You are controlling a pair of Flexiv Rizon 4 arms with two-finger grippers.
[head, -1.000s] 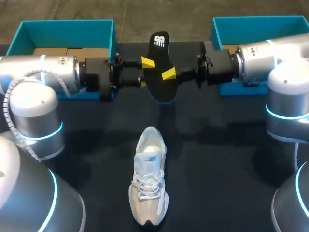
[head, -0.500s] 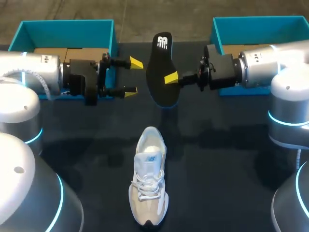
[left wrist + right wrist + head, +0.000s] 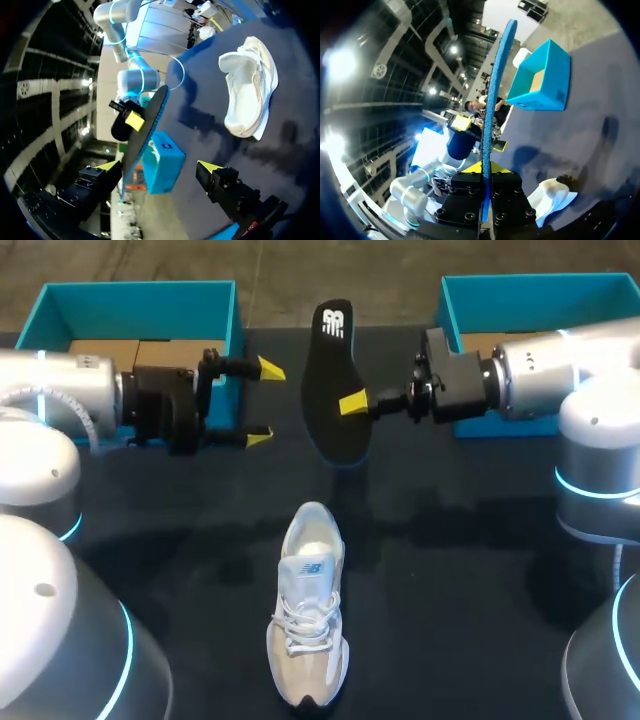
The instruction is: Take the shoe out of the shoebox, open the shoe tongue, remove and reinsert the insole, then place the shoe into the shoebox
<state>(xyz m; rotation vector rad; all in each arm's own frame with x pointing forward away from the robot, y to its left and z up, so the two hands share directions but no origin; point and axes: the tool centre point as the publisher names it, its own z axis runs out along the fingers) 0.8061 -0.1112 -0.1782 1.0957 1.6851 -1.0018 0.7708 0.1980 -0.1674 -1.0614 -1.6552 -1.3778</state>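
Behind insole (image 3: 331,380), one finger of right gripper (image 3: 349,405) hidden

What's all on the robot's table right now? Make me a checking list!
Surface: dark table, nothing spilled.
Job's things: white shoe sits on its sole mid-table, away from both boxes. The black insole is out of the shoe, held up between the left box and the right box, both blue.
Clutter: nothing seen.
Grippers: left gripper open, beside the insole, not touching it. Right gripper shut on the insole.
Cables: nothing seen on the table.
Surroundings: nothing seen reaching over the table.
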